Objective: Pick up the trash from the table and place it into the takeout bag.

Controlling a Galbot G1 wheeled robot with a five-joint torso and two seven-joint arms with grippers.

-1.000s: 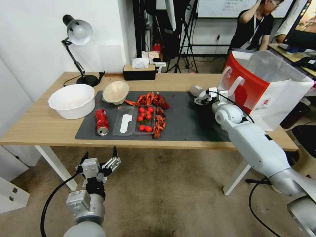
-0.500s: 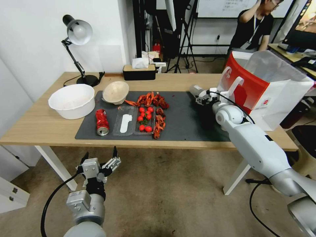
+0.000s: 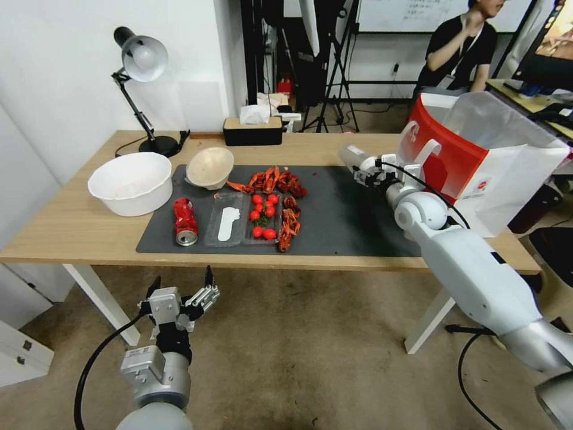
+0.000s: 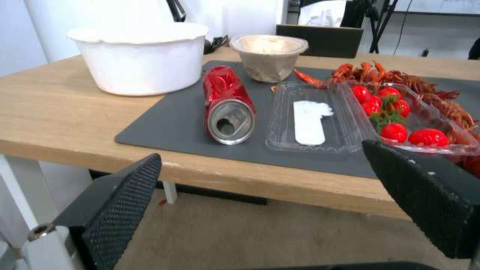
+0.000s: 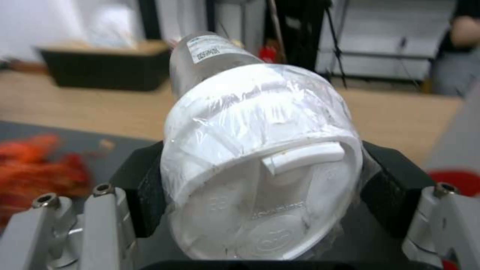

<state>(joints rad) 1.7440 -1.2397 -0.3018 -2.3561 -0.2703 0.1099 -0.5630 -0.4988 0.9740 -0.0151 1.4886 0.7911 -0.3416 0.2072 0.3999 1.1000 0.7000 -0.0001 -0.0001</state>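
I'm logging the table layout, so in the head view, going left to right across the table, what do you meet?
White tub → crushed red can → clear tray with cherry tomatoes → lidded cup held in the right end effector → takeout bag.

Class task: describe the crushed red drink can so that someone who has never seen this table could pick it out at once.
Start at the long light-wood table and find its dark grey mat. At the mat's left end, between the big white bowl and a clear plastic tray, lies the crushed red drink can on its side. It alone is dented red metal with a silver top.
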